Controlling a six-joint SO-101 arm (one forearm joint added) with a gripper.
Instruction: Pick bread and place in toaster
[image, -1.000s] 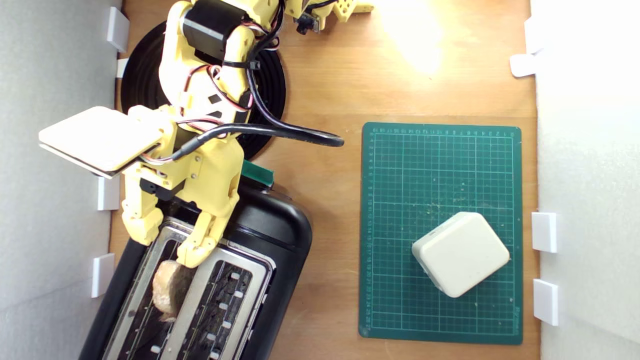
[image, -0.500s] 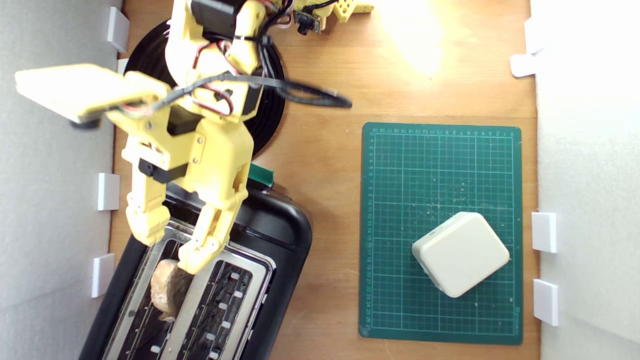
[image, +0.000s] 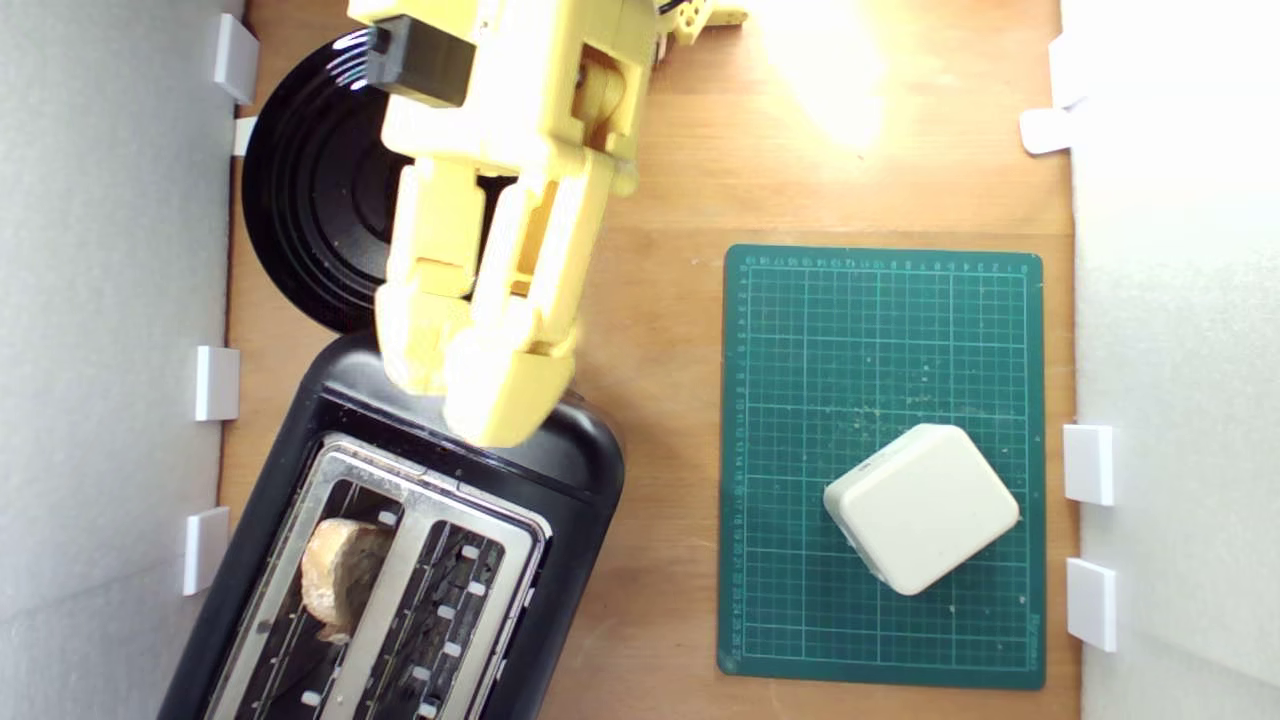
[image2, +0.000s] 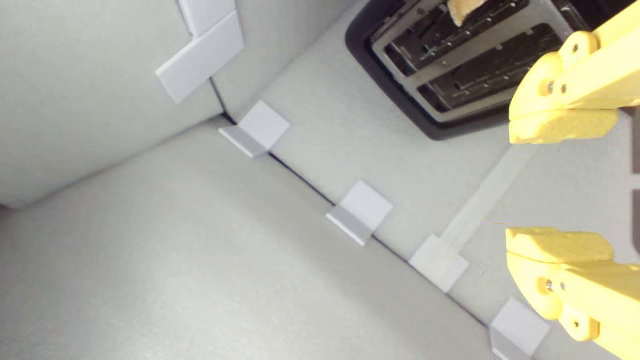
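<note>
The yellow plastic gripper (image2: 555, 182), fingers (image2: 560, 125) spread and empty, has lifted away; the pale porous bread slice (image: 335, 585) stands in the black two-slot toaster (image: 560, 470), so placement looks done.

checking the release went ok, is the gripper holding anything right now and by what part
Nothing is held. The yellow gripper is open and empty; the pale porous bread slice sits in a slot of the black two-slot toaster, apart from the gripper.
</note>
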